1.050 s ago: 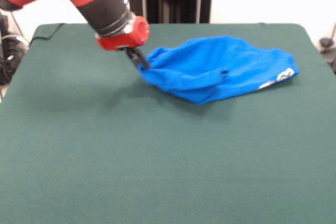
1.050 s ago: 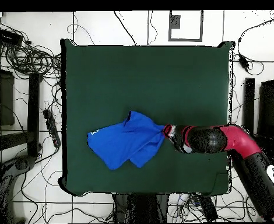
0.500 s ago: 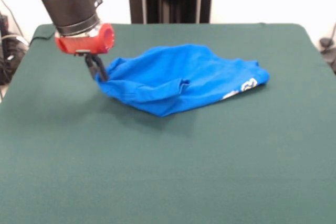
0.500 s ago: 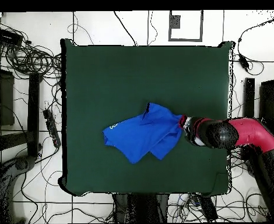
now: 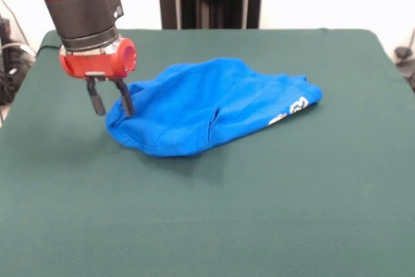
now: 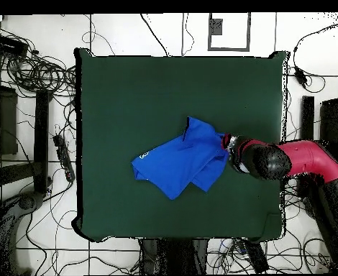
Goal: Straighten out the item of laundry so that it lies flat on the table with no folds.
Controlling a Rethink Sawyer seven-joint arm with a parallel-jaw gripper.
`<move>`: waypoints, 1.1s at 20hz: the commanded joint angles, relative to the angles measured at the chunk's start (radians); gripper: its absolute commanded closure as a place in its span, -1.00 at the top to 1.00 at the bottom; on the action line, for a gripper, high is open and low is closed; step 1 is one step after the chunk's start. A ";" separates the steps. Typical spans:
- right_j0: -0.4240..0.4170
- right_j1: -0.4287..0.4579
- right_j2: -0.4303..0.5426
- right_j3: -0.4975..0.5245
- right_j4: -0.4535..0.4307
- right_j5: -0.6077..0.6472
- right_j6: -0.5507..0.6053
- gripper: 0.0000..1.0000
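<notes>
So, table: covered in dark green felt-like cloth; the whole near stretch in the front view is taken up by bare cloth, with the shirt set further back.
T-shirt: small and bright blue, found a bit left of the middle in the front view, lying bunched up rather than flat. A rounded lump is formed at its left end, and a crease is seen running down the middle.
T-shirt print: a bit of white-grey print is shown at the shirt's right tip in the front view; it can't be read from here.
T-shirt from above: it's laid out as a rough slanted patch on the table, with one layer folded over another along the side nearest the arm.
Gripper: two dark fingers are pointed down and spread apart, with nothing pinched between them. One finger is placed right at the shirt's left edge, the other over bare cloth just beside it; whether the fabric is actually touched can't be told.
Gripper from above: mostly hidden by the wrist.
Arm: red and black, brought down from the upper left behind the shirt.
</notes>
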 commanded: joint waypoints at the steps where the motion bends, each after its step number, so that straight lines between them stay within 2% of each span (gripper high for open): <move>1: 0.085 -0.014 -0.101 -0.025 -0.054 -0.052 -0.139 1.00; 3: 0.096 -0.037 -0.111 -0.023 -0.056 -0.052 -0.116 1.00; 5: 0.110 -0.081 -0.134 -0.005 -0.032 -0.047 -0.028 1.00; 10: 0.179 -0.337 -0.124 0.115 0.057 -0.020 0.120 1.00; 12: 0.216 -0.382 -0.132 0.140 0.101 0.006 0.147 1.00; 18: 0.318 -0.419 -0.182 0.172 0.220 0.034 0.184 1.00; 22: 0.369 -0.401 -0.224 0.175 0.250 -0.007 0.161 1.00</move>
